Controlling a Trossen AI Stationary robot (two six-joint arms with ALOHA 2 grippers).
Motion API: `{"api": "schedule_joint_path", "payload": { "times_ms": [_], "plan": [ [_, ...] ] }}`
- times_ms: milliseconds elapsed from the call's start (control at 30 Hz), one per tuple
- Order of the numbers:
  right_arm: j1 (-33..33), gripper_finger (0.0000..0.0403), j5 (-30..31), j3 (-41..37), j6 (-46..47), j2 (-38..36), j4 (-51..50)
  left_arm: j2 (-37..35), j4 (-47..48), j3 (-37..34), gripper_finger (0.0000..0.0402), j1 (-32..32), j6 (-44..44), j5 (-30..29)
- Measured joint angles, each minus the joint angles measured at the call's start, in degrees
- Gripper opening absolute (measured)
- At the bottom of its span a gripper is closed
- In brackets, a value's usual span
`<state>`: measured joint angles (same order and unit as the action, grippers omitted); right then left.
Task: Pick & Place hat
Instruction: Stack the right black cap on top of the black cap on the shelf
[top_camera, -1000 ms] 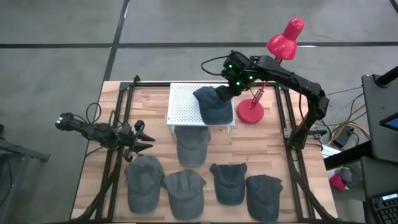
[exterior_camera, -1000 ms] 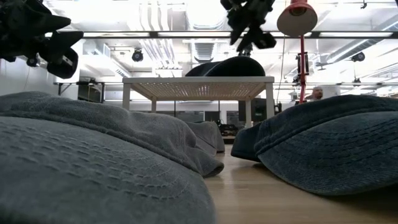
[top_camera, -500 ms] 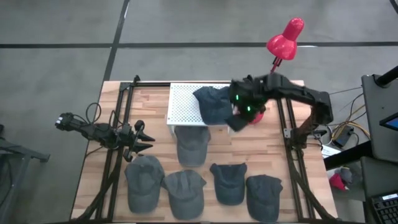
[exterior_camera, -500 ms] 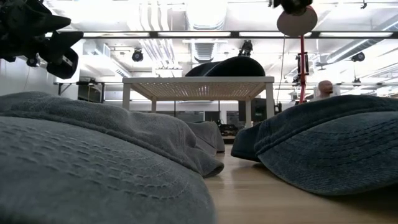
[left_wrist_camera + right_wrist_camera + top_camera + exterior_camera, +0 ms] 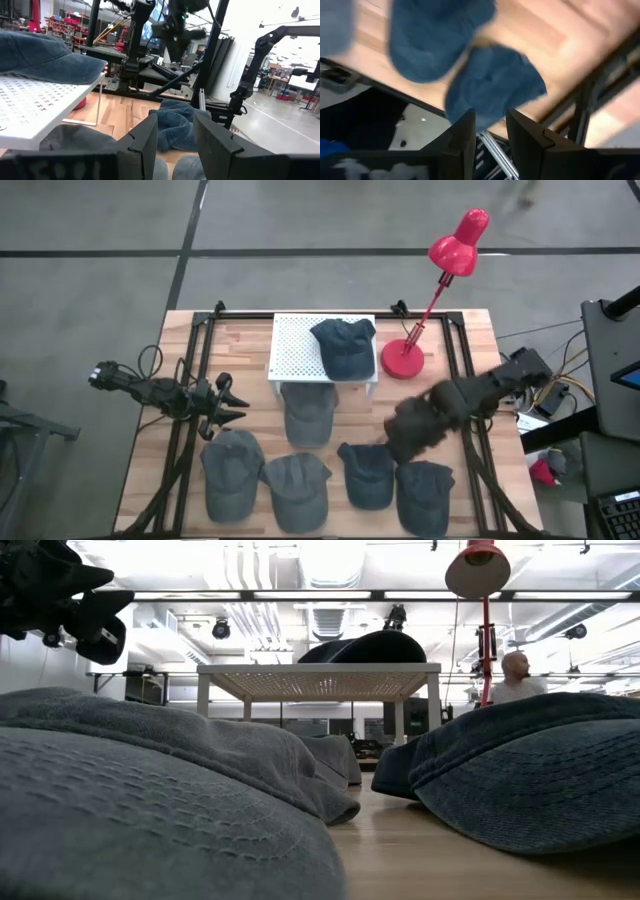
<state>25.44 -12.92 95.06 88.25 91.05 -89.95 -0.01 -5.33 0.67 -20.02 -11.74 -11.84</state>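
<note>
Lab: exposed ceiling ducts (image 5: 330,615), equipment racks (image 5: 135,45).

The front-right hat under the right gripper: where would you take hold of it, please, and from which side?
Probably by the crown's top, coming straight down. The hat lies flat on the table, dome up, so the soft fabric there can bunch between the fingers. The neighbouring hat sits close on one side, so a side approach looks crowded. The right gripper is above already.

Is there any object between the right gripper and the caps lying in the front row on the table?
Nothing visible is in the way. The right gripper, open and empty, is above bare wood beside two front-row caps.
</note>
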Motion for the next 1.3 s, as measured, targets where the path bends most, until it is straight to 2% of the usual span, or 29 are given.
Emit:
{"api": "schedule_joint_path", "payload": {
  "times_ms": [333,567,967,1300],
  "plan": [
    [13.7,0.0119,0.1,-7.4,22.5,-0.1,10.8,0.0,0.0,0.0,0.0129,0.0,0.5,0.0],
    [19.5,0.0168,1.5,-13.5,33.5,0.0,20.5,0.0,0.0,0.0,0.0129,0.0,0.4,0.0],
    [21.5,0.0264,1.4,-22.7,39.3,0.0,32.8,0.0,-0.1,0.0,0.0129,0.0,0.2,0.0],
    [21.7,0.0303,1.4,-29.1,42.4,0.0,36.0,0.0,-0.2,0.0,0.0129,0.0,-0.2,0.0]
  ]
}}
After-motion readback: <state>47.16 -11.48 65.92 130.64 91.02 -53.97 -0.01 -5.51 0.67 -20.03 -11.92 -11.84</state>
